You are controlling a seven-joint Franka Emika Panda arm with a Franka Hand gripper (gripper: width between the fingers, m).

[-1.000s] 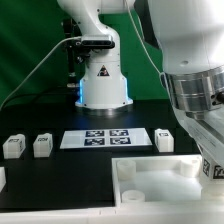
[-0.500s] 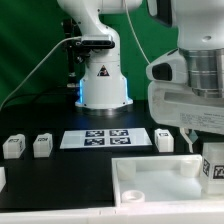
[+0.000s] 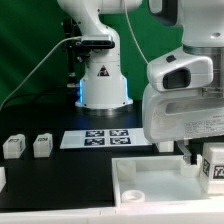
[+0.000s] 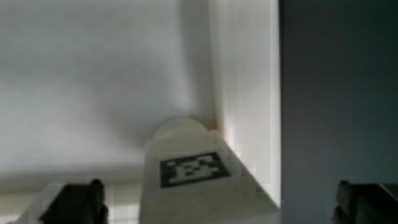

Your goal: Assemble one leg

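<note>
In the wrist view a white leg with a black-and-white tag on its face lies between my two dark fingers, against the wall of the large white tray-like part. My gripper is open, with a gap on each side of the leg. In the exterior view the gripper is low over the tray part at the right, with that leg beside it. Two more legs stand at the left.
The marker board lies in front of the robot base. Another white part shows at the exterior view's left edge. My own arm fills the right side and hides the table behind it.
The arm has gone up. It now covers the leg that stood beside the marker board's right end.
</note>
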